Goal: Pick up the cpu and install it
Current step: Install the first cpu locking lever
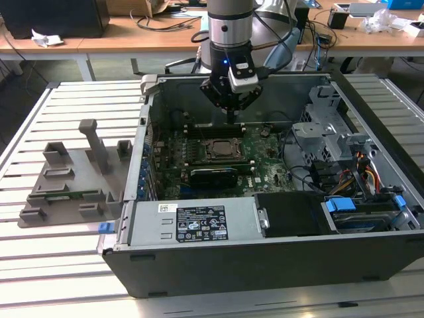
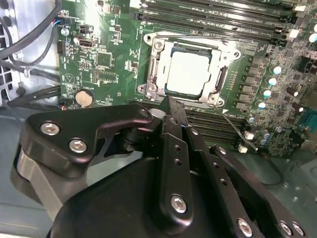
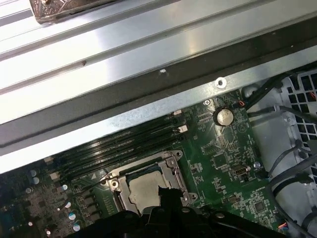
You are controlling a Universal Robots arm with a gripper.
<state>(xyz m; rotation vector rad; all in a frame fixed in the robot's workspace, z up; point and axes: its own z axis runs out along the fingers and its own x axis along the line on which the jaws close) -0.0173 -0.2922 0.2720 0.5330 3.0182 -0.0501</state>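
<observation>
Silvery and flat, the cpu (image 2: 190, 71) already lies inside the socket frame (image 2: 184, 69) on the green motherboard (image 2: 99, 54), so we judge placement done, while our gripper (image 2: 171, 106) hovers just beside that frame, fingers pressed together, holding nothing.

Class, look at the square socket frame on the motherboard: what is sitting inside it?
The cpu lies flat inside the socket frame, silvery top showing. Its underside and the socket contacts are covered. The gripper hangs above the frame's edge.
</observation>
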